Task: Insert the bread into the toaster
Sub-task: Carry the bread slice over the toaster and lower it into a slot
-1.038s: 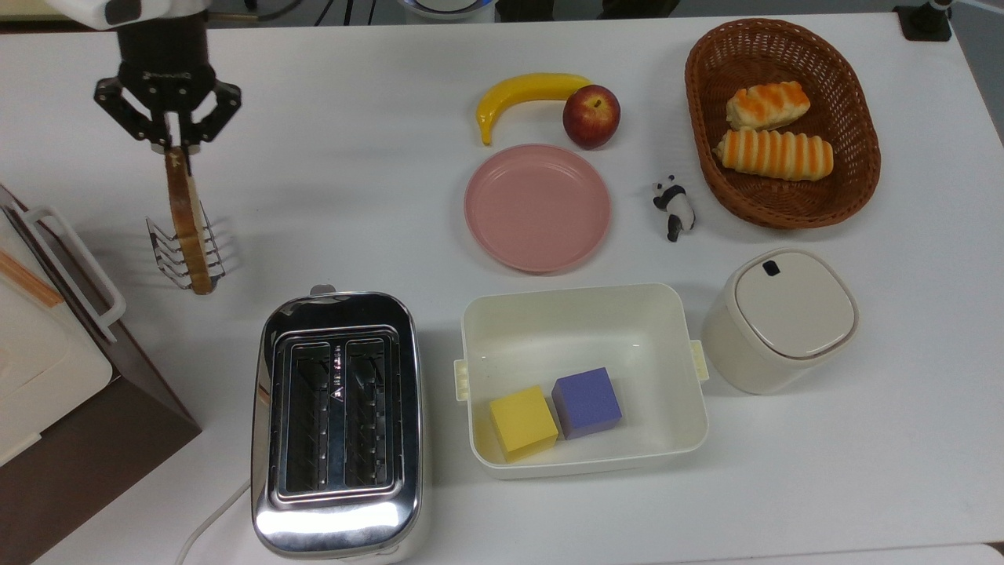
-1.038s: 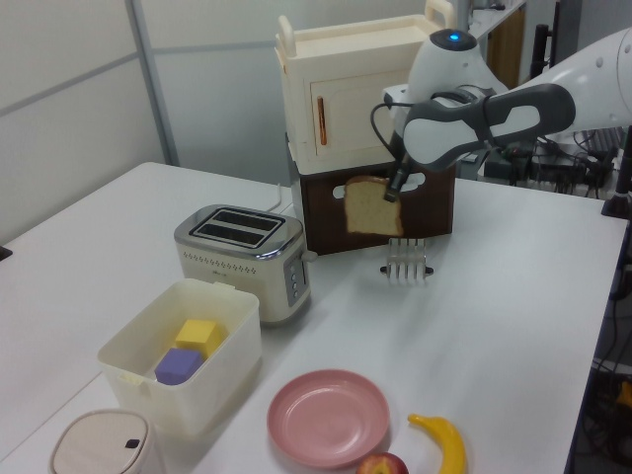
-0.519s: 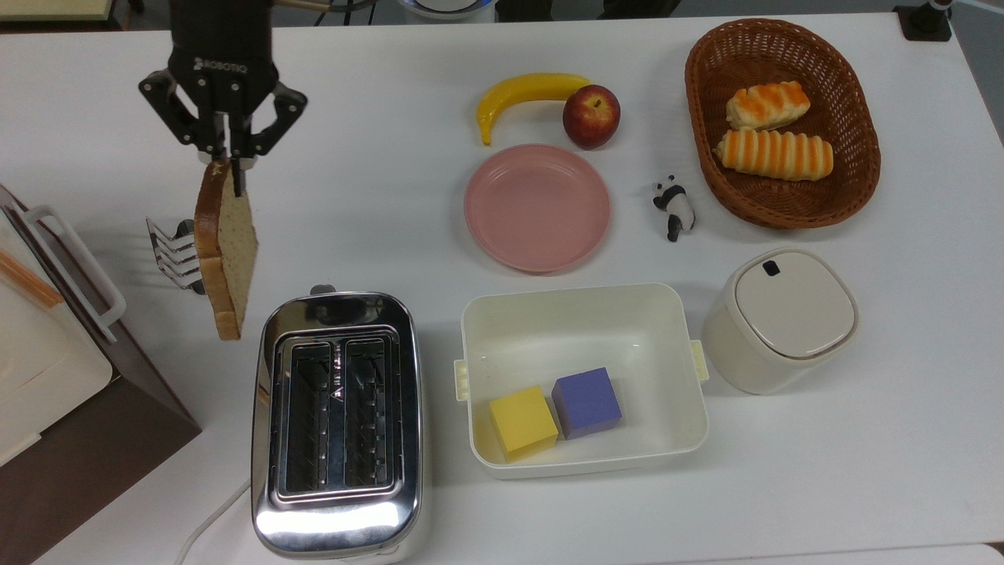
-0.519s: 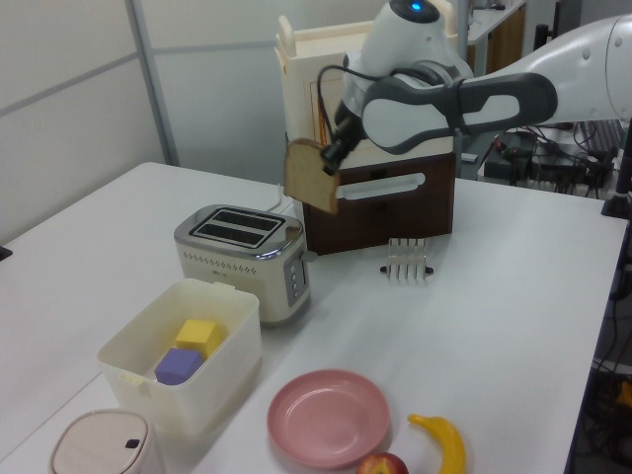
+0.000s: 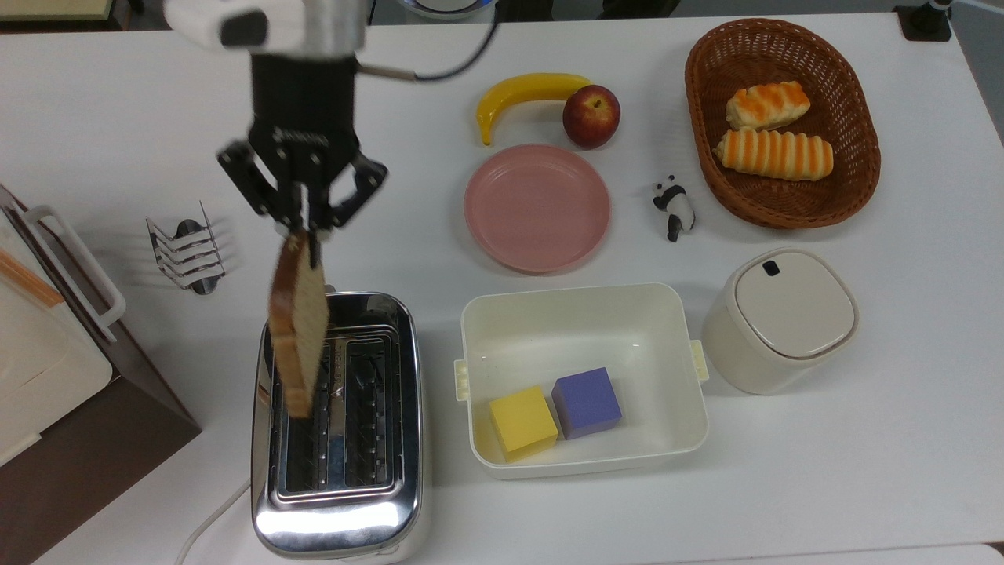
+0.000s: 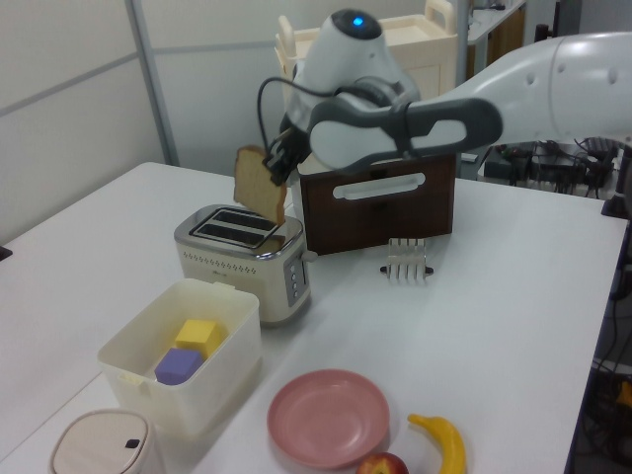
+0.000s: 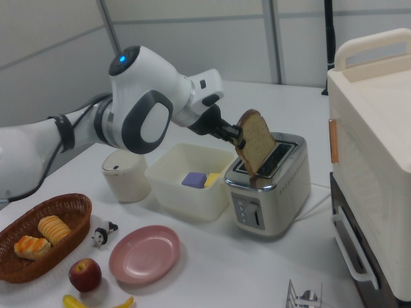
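Observation:
My gripper (image 5: 304, 232) (image 6: 279, 164) (image 7: 237, 136) is shut on the side edge of the bread (image 5: 299, 329) (image 6: 258, 185) (image 7: 256, 149), a brown slice hanging tilted in the air. The slice hovers just above the chrome toaster (image 5: 337, 506) (image 6: 245, 259) (image 7: 273, 192), over its slots, at the end near the top view's top. Its lower edge is close to the slot openings, still clear of them. Both dark slots look empty.
An empty wire toast rack (image 5: 184, 251) (image 6: 406, 261) stands at the top view's left, by a brown and cream cabinet (image 5: 55, 369). A cream bin (image 5: 582, 463) with two cubes sits right of the toaster. Pink plate (image 5: 537, 206), banana, apple, panda figure, basket (image 5: 851, 110) and lidded canister (image 5: 780, 318) lie beyond.
My gripper has carried the bread from the toast rack toward the top view's right and bottom, to above the toaster. The rack now stands empty.

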`<state>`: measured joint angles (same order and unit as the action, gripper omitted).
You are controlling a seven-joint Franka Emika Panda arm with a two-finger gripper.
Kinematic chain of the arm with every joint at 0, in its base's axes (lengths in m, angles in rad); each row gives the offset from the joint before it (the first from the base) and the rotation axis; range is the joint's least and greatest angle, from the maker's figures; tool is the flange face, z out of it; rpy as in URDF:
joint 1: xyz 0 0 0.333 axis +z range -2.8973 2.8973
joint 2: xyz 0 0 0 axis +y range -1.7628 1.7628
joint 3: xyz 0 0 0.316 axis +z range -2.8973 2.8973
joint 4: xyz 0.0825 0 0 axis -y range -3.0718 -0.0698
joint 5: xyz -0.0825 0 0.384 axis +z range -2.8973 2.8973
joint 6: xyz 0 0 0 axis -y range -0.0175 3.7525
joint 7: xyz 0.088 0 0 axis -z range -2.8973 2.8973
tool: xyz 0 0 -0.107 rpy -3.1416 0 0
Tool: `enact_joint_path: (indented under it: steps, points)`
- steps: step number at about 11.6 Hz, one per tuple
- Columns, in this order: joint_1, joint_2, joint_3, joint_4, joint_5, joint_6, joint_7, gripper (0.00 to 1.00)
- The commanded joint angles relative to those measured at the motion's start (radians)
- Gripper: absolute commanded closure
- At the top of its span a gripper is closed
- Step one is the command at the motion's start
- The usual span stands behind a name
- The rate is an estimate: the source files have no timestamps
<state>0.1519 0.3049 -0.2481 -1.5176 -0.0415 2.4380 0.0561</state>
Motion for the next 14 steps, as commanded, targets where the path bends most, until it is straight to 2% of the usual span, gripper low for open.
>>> enact_joint_path:
  steps: [1,6,12,14]
  points:
    - [0.014,0.083,0.015,0.048,0.008,0.099,0.050,1.00]
    - [0.012,0.085,0.038,0.077,0.017,0.111,0.071,1.00]
    - [0.011,0.112,0.038,0.073,0.029,0.113,0.062,1.00]
    - [0.009,0.112,0.038,0.066,0.026,0.113,0.044,0.94]
